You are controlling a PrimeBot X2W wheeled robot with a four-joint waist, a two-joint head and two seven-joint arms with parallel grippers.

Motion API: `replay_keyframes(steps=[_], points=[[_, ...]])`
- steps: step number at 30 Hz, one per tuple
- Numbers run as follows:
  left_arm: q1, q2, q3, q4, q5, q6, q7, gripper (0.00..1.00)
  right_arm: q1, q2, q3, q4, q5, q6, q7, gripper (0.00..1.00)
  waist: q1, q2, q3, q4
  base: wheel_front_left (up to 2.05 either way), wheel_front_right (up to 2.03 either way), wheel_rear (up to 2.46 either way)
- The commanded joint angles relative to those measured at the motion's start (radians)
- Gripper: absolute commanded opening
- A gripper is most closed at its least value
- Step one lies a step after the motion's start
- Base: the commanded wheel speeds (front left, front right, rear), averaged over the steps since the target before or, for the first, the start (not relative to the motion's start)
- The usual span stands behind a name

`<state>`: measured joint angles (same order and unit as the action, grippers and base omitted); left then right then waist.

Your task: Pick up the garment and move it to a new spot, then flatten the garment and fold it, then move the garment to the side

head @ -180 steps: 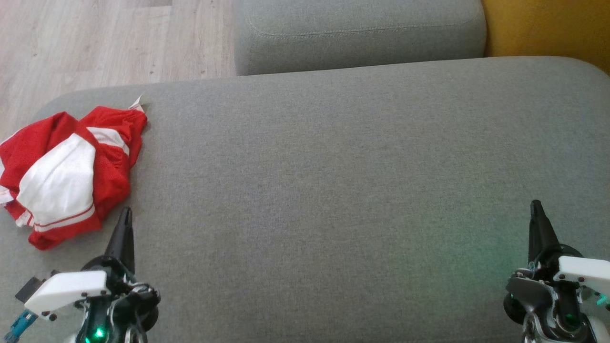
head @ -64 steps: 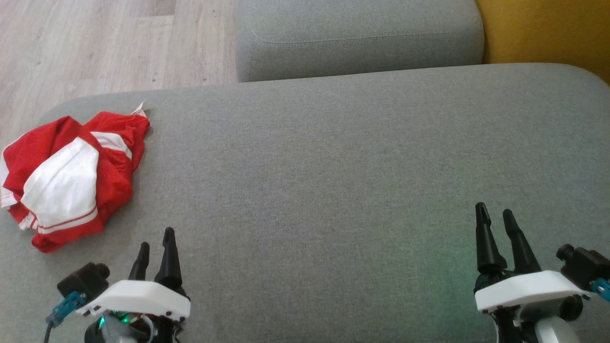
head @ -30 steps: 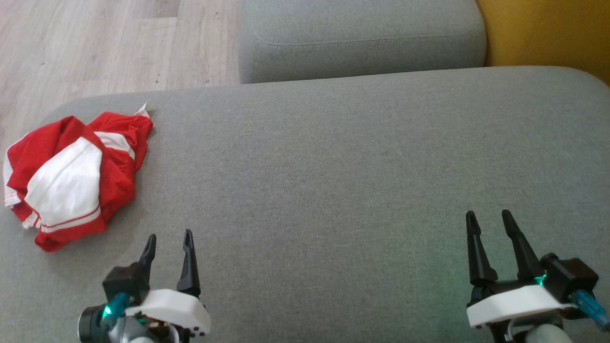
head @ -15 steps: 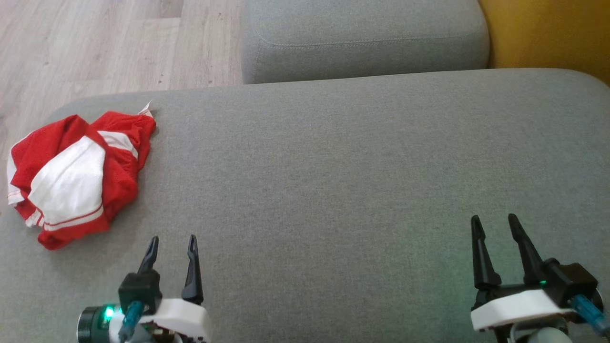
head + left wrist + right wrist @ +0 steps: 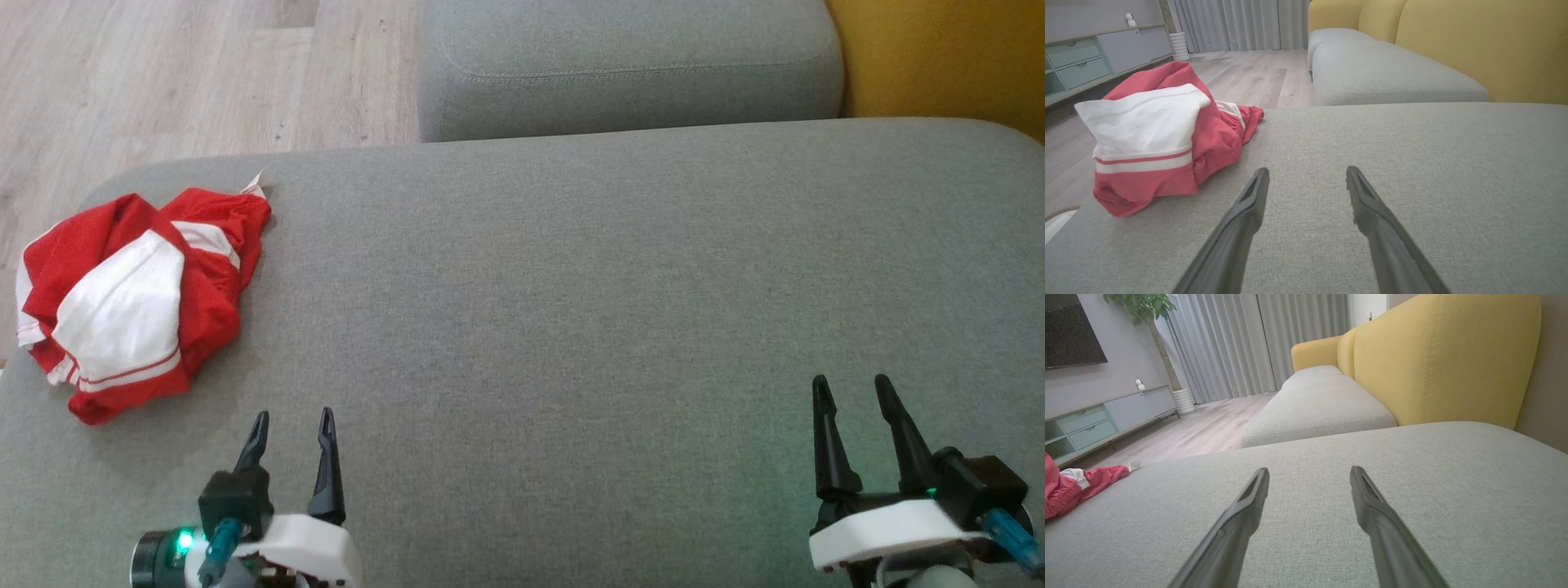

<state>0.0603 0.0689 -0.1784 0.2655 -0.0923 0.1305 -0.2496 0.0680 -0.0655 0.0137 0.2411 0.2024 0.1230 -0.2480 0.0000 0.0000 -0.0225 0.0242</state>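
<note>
Garment (image 5: 135,302) crumpled on grey cushion (image 5: 571,327)

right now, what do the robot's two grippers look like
The left gripper has two long, tapering black fingers on a white shell, with a black camera block, a blue plug and a green light. The right gripper matches, its green light fainter.
</note>
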Motion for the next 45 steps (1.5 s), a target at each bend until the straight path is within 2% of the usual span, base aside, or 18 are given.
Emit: replay_keyframes(steps=[1,10,14,15,21,26,31,36,40,45], points=[[-0.037,0.008,0.039,-0.025,-0.007,-0.003,-0.012,1.0,-0.046,-0.008,0.019,-0.026,-0.004,0.008,-0.014,1.0,0.0,0.0,0.0,0.001,0.0,0.0,0.0],[-0.043,0.004,0.036,-0.025,-0.01,-0.007,-0.012,1.0,-0.043,-0.011,0.021,-0.032,-0.013,0.008,-0.014,1.0,0.0,0.0,-0.005,0.041,0.0,0.0,0.0],[-0.054,0.002,0.035,-0.025,-0.012,-0.012,-0.012,1.0,-0.033,-0.008,0.026,-0.041,-0.018,0.008,-0.014,1.0,0.0,0.0,-0.011,0.125,0.0,0.0,0.0],[-0.054,0.002,0.035,-0.025,-0.012,-0.012,-0.012,1.0,-0.033,-0.008,0.026,-0.041,-0.018,0.008,-0.014,1.0,0.0,0.0,-0.011,0.125,0.0,0.0,0.0],[-0.044,0.001,0.051,-0.038,-0.029,-0.009,-0.012,1.0,-0.043,-0.004,0.064,-0.044,-0.023,0.008,-0.014,1.0,0.0,0.0,-0.01,0.276,0.0,0.0,0.0],[-0.017,0.002,0.077,-0.05,-0.047,-0.004,-0.012,1.0,-0.071,-0.001,0.11,-0.039,-0.021,0.008,-0.014,1.0,0.0,0.0,-0.004,0.342,0.0,0.0,0.0],[-0.012,-0.001,0.087,-0.061,-0.06,-0.004,-0.012,1.0,-0.079,-0.002,0.126,-0.04,-0.018,0.008,-0.014,1.0,0.0,0.0,0.012,0.351,0.0,0.0,0.0],[-0.072,-0.004,0.109,-0.091,-0.117,-0.017,-0.005,1.0,-0.09,-0.024,0.134,-0.059,-0.015,0.008,-0.014,1.0,0.0,0.0,0.082,0.324,0.0,0.0,0.0],[-0.202,0.041,0.135,-0.125,-0.137,-0.034,0.062,1.0,-0.126,-0.053,0.148,-0.084,-0.014,0.008,-0.014,1.0,0.0,0.0,0.178,0.293,0.0,0.0,0.0],[-0.413,0.119,0.164,-0.122,-0.147,-0.045,0.207,1.0,-0.178,-0.093,0.167,-0.115,-0.007,0.008,-0.014,1.0,0.0,0.0,0.3,0.26,0.0,0.0,0.0]])
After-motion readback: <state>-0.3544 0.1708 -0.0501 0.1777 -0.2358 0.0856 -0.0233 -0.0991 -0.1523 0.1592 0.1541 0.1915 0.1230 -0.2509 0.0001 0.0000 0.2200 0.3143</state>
